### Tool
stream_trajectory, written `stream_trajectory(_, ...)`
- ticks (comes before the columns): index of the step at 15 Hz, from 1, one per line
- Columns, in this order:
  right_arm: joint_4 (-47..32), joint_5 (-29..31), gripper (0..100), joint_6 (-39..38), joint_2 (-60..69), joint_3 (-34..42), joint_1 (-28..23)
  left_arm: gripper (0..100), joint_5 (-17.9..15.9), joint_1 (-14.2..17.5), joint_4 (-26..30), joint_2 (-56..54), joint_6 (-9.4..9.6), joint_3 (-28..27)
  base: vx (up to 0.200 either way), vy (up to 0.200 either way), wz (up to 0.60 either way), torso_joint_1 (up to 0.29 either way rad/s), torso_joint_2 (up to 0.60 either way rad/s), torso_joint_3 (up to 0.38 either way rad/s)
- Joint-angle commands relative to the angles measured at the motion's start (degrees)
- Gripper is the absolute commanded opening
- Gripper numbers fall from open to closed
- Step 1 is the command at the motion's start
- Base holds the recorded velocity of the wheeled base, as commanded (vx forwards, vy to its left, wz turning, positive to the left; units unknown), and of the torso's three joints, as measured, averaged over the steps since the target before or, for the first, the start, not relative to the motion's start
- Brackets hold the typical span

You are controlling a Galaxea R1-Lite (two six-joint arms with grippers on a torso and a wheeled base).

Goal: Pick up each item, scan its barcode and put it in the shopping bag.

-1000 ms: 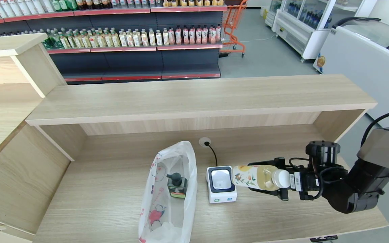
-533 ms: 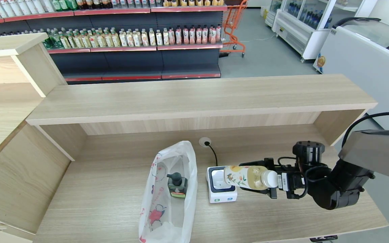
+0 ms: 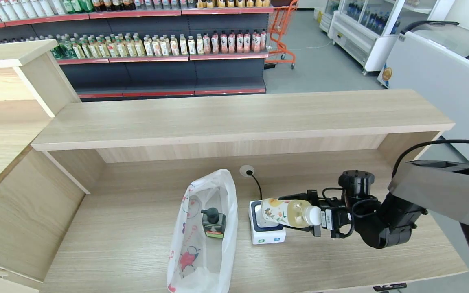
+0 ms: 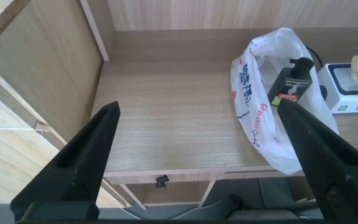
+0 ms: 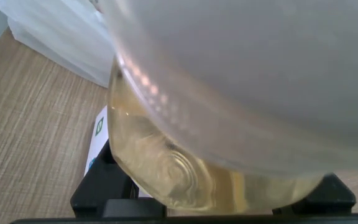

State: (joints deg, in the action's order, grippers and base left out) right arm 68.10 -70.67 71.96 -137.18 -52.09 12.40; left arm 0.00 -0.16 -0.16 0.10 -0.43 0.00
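Here, open wooden tabletop (image 3: 128, 244) lies nine o'clock of the white plastic bag (image 3: 196, 260); right hand (image 3: 296, 213) clamps a level, floral-labelled yellow-drink bottle (image 3: 277, 209); left hand (image 4: 197, 106) gapes empty.

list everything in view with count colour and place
shopping bag: 1, white with red print, on the counter
pump bottle: 1, dark, inside the shopping bag
scanner: 1, white, counter, right of the shopping bag
drink bottle: 1, yellowish, white cap, sideways over the scanner
cable: 1, black, behind the scanner
shelf bottles: many, mixed, far shelves
left gripper: 1, black, open, over the counter
right gripper: 1, black, shut on the drink bottle
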Motion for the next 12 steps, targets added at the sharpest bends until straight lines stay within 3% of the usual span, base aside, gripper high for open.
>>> stream_trajectory(1, 0.11, 0.00, 0, 0.29, -1.69, -1.35, 0.79, 100, 0.00, -0.02, -0.02, -0.01, -0.01, 0.00, 0.000, 0.000, 0.00, 0.000, 0.00, 0.000)
stream_trajectory(12, 0.11, 0.27, 0, 1.43, -3.97, -4.51, -0.09, 100, 0.00, -0.02, -0.02, -0.01, -0.01, 0.00, 0.000, 0.000, 0.00, 0.000, 0.00, 0.000)
